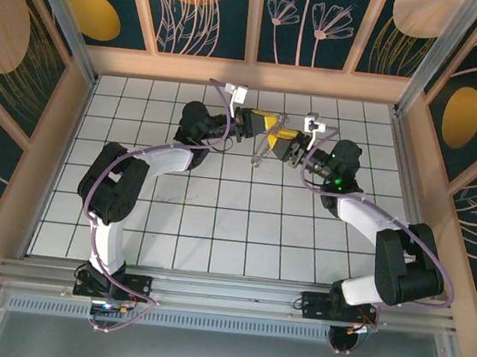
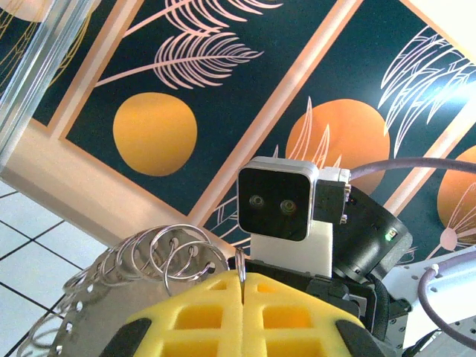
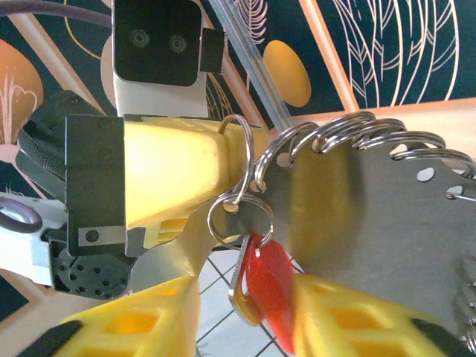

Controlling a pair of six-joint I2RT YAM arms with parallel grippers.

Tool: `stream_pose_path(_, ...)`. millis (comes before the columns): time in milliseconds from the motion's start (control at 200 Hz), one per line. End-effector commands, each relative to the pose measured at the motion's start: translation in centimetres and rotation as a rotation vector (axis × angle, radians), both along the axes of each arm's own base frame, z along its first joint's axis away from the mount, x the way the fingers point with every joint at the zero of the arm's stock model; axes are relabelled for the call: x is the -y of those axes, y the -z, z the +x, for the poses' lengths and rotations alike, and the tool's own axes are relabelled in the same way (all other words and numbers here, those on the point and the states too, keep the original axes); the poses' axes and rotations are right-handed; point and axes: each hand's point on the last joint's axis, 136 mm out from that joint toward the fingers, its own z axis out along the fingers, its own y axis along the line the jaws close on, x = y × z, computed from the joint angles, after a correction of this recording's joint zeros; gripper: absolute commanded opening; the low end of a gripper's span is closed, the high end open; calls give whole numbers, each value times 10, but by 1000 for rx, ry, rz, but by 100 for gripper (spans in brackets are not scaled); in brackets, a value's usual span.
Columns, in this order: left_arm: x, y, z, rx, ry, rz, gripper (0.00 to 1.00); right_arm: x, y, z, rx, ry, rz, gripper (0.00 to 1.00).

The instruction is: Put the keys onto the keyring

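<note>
The keyring (image 3: pixel 372 201) is a silvery plate with holes along its edge and several split rings (image 2: pixel 167 256) threaded through them. My left gripper (image 2: pixel 243 286) is shut on one ring (image 3: pixel 239 149) of it, edge-on between the yellow pads (image 3: pixel 178 178). A small ring (image 3: pixel 239 219) hangs from that held ring and carries the red-headed key (image 3: pixel 271 290). My right gripper (image 3: pixel 249 301) stands open around the key; the red head lies against its right pad (image 3: pixel 349 320), apart from the left one. From above, both grippers (image 1: pixel 262 123) (image 1: pixel 284 138) meet over the far middle, the keyring (image 1: pixel 260 153) dangling below.
White tiled floor (image 1: pixel 217 219) lies under both arms. Wooden-framed painted walls (image 1: pixel 250 72) close the cell at the back and sides. The right wrist's camera block (image 2: pixel 277 201) faces my left wrist at close range.
</note>
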Motion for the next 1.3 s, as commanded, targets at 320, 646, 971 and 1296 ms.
stream_pose_path(320, -2, -33, -8, 96, 0, -51, 0, 0, -12, -2, 55, 2, -2, 0)
stream_pose_path(646, -3, -31, -6, 101, -15, -45, 0, 16, -7, 5, 3, 89, -42, 0)
stream_pose_path(971, -1, -22, 0, 120, -57, 1, 0, 24, -13, 5, -8, 123, -83, 0)
stream_pose_path(1296, -1, -12, 5, 167, -104, 95, 0, 22, -16, 15, -34, 129, -133, 0)
